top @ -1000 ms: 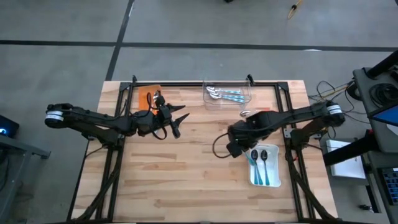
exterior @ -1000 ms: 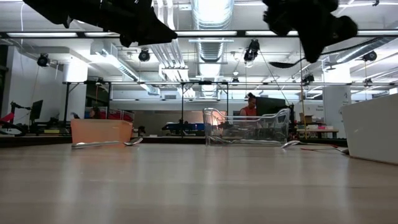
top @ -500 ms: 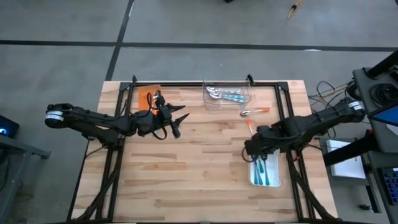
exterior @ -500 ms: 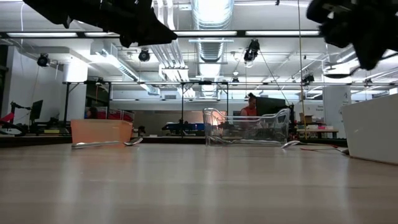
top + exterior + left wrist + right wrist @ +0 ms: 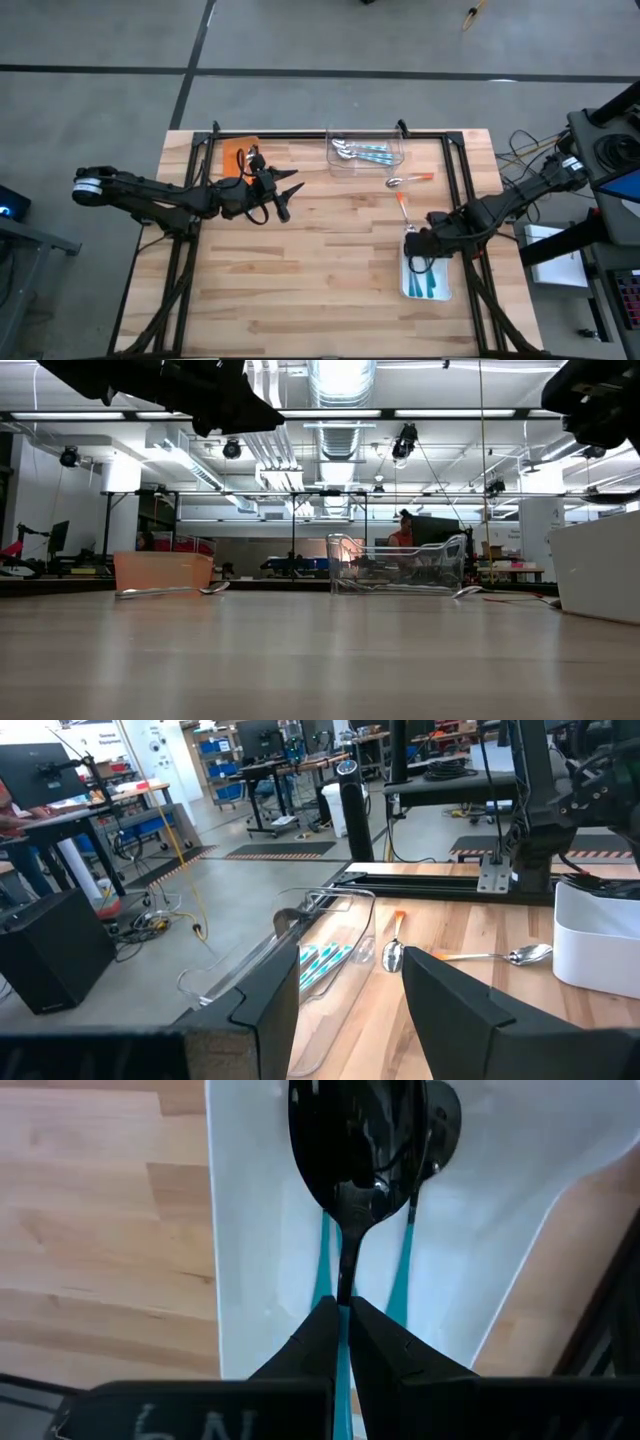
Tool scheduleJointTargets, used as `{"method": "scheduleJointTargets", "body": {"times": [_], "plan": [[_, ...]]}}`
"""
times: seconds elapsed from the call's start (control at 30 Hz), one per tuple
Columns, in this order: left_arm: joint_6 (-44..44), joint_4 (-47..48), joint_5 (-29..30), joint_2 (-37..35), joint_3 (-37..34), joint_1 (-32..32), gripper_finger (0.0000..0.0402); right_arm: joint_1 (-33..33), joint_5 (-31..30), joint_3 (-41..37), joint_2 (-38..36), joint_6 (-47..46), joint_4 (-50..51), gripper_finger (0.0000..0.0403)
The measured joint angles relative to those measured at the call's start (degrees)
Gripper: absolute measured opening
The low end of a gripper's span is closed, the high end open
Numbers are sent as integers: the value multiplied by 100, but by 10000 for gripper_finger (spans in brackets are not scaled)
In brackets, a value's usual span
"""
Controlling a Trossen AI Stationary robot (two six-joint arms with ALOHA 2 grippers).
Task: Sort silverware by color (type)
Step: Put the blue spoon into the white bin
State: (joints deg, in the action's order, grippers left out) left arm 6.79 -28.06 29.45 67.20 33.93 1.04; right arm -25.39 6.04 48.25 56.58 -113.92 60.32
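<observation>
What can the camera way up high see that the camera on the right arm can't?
Only the high view shows the left gripper hovering open, the clear tray, the orange tray and two orange-handled spoons. Only the right wrist view shows the right gripper shut on a teal spoon. Both show the white tray on the table.

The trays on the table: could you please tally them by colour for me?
Orange plastic tray: 1
Clear plastic tray: 1
White plastic tray: 1
Total: 3
</observation>
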Motion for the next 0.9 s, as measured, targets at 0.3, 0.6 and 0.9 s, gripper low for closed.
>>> {"method": "scheduleJointTargets", "body": {"times": [0.3,0.6,0.9], "plan": [[0,-3,0,0,0,0,160,-87,-15,-98,306,-63,-189,9],[0,-10,0,0,0,0,160,-89,-113,-203,715,-52,-568,9],[0,1,0,0,0,0,160,-89,-114,-280,882,-19,-672,9]]}}
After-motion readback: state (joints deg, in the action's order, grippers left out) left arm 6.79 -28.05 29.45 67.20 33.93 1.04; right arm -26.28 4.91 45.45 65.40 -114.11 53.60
